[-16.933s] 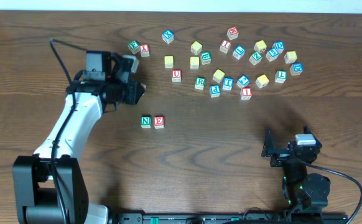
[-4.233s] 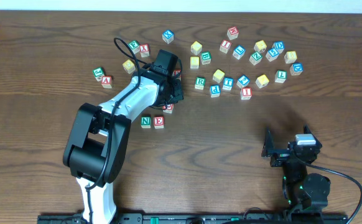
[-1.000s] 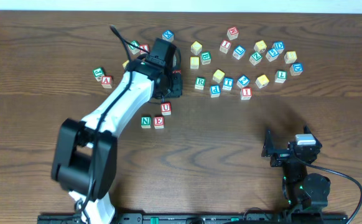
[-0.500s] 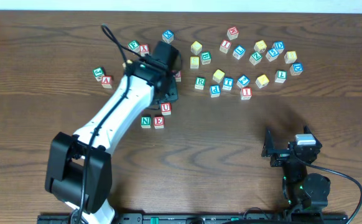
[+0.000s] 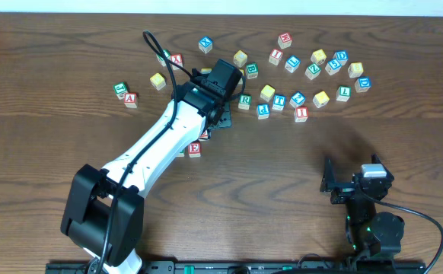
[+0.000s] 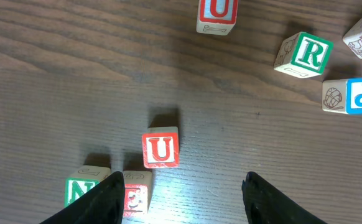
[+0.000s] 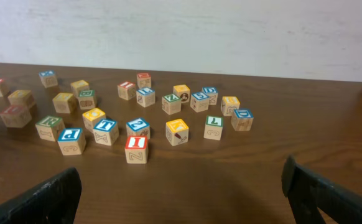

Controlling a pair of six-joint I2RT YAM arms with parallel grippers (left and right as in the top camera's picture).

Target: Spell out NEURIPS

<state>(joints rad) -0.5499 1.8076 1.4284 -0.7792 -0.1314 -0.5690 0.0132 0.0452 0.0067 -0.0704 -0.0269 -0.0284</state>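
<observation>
Left pincer [image 6: 182,182] part open, empty; red U cube [image 6: 161,149] just ahead, untouched

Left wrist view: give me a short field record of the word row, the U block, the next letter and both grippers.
row: green N and red E side by side
placed letter: red U on the table just beyond E, out of line with the row; contact with E unclear
left arm: left gripper open, nothing between its fingers, U not held
likely next letter: green R, free, next to blue P
spare: second U at the top edge
right arm: right gripper open, empty, short of the blocks
</observation>
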